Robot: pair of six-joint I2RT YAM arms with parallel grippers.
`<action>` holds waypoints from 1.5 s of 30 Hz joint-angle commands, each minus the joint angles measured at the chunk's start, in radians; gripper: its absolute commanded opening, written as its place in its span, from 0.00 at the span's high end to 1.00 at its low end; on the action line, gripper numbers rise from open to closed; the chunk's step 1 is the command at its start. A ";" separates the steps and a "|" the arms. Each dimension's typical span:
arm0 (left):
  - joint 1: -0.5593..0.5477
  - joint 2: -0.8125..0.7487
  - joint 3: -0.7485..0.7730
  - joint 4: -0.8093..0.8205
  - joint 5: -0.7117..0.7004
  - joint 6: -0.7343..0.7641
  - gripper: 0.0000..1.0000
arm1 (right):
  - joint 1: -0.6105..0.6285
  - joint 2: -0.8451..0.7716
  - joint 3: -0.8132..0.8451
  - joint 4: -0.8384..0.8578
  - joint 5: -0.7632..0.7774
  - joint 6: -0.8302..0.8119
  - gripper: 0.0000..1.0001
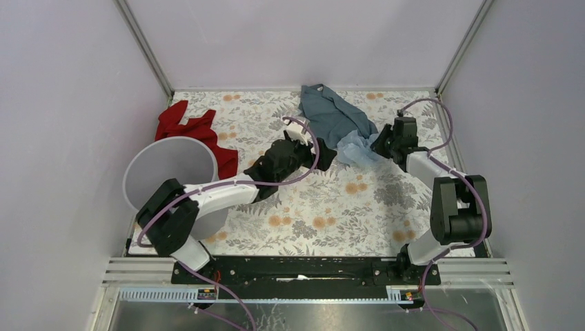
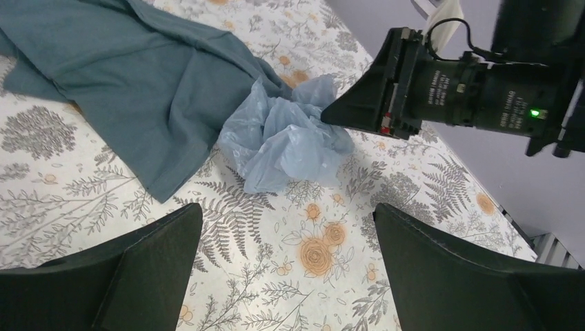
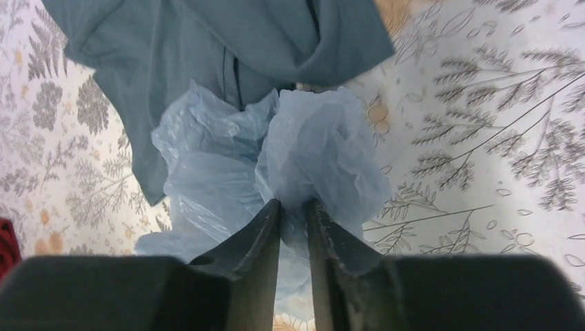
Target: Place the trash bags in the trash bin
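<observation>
Top view, trash bag: crumpled clump on the table, at 2 o'clock from table centre, touching the lower edge of the teal-grey cloth; no clear long axis.
Top view, right gripper: at the clump's 3 o'clock edge, in contact.
Top view, left gripper: at the clump's 9 o'clock side, just beside it.
Top view, trash bin: at 9 o'clock from the bag, well apart, next to the left arm's base; red cloth against its 1 o'clock side.
Left wrist view, left gripper: jaws wide apart, nothing between them; bag at 12 o'clock ahead of the fingertips, not touching.
Left wrist view, right gripper: tip pressed into the bag from 2 o'clock.
Right wrist view, right gripper: closed to a narrow slit, a fold of pale blue film pinched between the fingers; remainder of the bag bulging toward 12 o'clock, cloth beyond.
Deciding relation (judgement): bag held on the right side, bin toward 9 o'clock on the left arm's side, left arm lying across the direct path; left arm nearer the bin, right arm nearer the bag.
</observation>
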 commanded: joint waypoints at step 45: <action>0.051 -0.057 -0.171 0.107 -0.091 -0.027 1.00 | 0.049 -0.581 -0.455 -0.227 -0.278 0.066 1.00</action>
